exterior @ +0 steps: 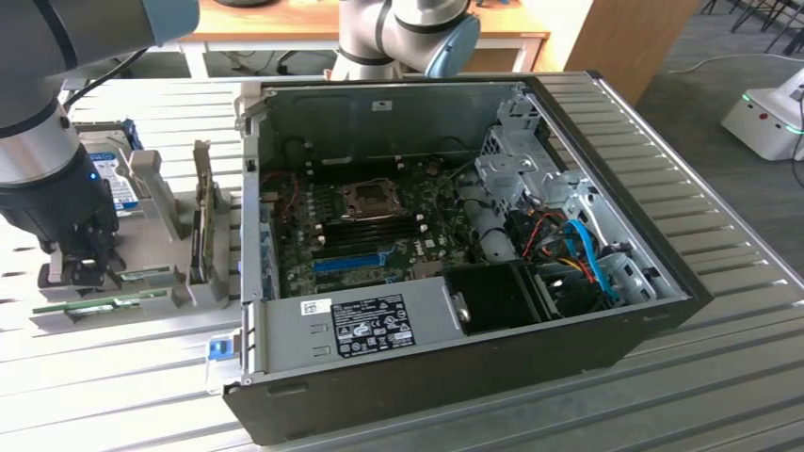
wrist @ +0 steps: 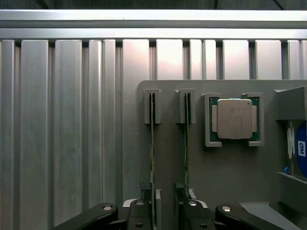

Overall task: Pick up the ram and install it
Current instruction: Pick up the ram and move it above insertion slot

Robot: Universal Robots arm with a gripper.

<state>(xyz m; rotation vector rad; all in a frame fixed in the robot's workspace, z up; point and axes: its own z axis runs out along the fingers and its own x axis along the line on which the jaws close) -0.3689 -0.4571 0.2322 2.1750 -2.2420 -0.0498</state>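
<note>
The ram (wrist: 152, 143) stands on its long edge in a slot of a grey holder (wrist: 169, 153), with its thin green edge facing the wrist camera. One end of it runs between the fingers (wrist: 136, 215), which are spread wide to either side of it and have hold of nothing. It lies closer to one finger than to the other, and I cannot tell whether that finger touches it. A second ram stick (wrist: 187, 143) stands in the neighbouring slot, parallel to the first and just beside it, with its end passing behind the other finger. Past that stick, a CPU (wrist: 234, 119) lies flat in a square pocket of the holder, and a blue-labelled hard drive (wrist: 300, 148) sits at the holder's edge. The holder rests on a ribbed metal surface (wrist: 62, 120). In the exterior view the arm (exterior: 51, 160) reaches down over the holder at that view's left. A card (exterior: 201, 221) stands on edge between the ram slots and an open computer case (exterior: 628, 330). The case lies on its side at the centre with its motherboard (exterior: 377, 226) exposed.
</note>
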